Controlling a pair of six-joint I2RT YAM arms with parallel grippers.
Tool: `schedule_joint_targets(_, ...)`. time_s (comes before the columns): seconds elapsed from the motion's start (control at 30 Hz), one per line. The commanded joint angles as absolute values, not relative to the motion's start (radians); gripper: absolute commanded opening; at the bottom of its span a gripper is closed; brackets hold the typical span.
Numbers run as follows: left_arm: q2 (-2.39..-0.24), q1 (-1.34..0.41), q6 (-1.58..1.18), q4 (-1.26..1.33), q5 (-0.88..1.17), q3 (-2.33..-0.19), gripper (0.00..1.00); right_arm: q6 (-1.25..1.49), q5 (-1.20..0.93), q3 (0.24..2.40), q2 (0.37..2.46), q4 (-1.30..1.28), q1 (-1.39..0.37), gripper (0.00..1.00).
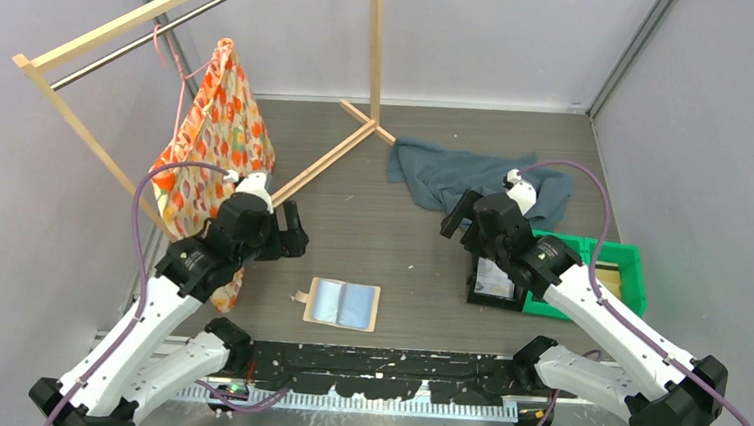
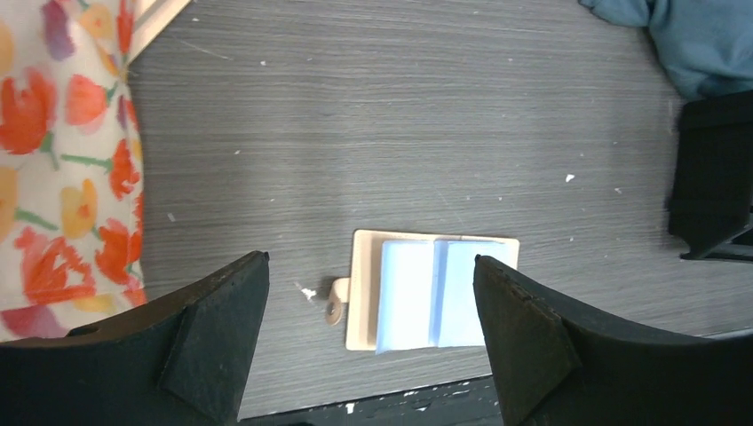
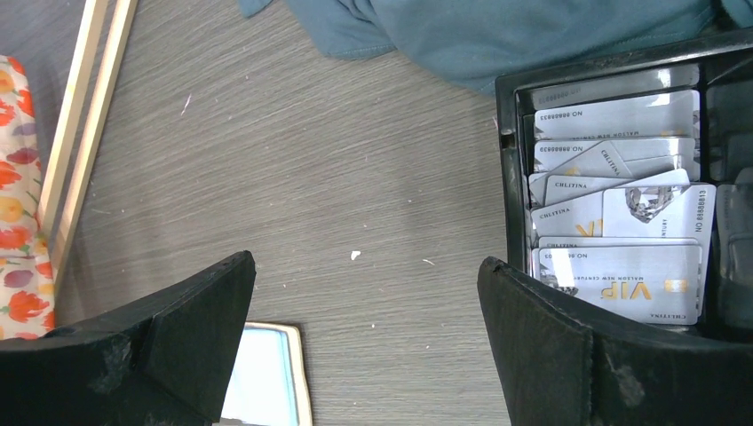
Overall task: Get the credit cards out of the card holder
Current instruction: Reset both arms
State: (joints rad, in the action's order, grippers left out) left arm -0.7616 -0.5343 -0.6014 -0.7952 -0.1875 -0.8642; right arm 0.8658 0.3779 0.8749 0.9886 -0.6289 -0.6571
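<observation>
The tan card holder (image 1: 343,304) lies open and flat on the table near the front edge, its pale blue pockets up and its tab to the left. It also shows in the left wrist view (image 2: 435,288) and partly in the right wrist view (image 3: 266,377). No card shows in its pockets. Several glossy grey credit cards (image 3: 613,213) lie stacked in the black tray (image 1: 497,280). My left gripper (image 1: 292,229) is open and empty, above and behind the holder's left side (image 2: 368,262). My right gripper (image 1: 463,219) is open and empty, above and behind the tray (image 3: 366,260).
A green bin (image 1: 610,269) stands right of the black tray (image 3: 508,177). A blue cloth (image 1: 456,173) lies behind the right gripper. A floral bag (image 1: 213,141) hangs on a wooden rack (image 1: 375,42) at the back left.
</observation>
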Motion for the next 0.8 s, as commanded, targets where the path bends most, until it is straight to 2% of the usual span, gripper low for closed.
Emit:
schedule_joint_targets(0.0,-0.742,-0.530,-0.559,-0.898,-0.257,-0.955,0.87,0.891,0.365,0.874,0.990,-0.613,-0.652,1.00)
schedule_joint_targets(0.13,-0.722,-0.530,-0.493,-0.892,-0.225,-1.000,0.87,0.900,0.364,0.872,0.989,-0.607,-0.652,1.00)
schedule_joint_targets(0.33,-0.757,-0.532,-0.499,-0.843,-0.094,-0.952,0.87,0.907,0.356,0.863,0.989,-0.598,-0.653,1.00)
schedule_joint_targets(0.47,-0.816,-0.597,-0.527,-0.846,-0.254,-0.916,0.87,0.901,0.367,0.870,0.982,-0.622,-0.653,1.00)
schedule_joint_targets(0.77,-0.970,-0.738,-0.583,-0.842,-0.320,-0.960,0.87,0.911,0.419,0.853,0.954,-0.646,-0.653,1.00)
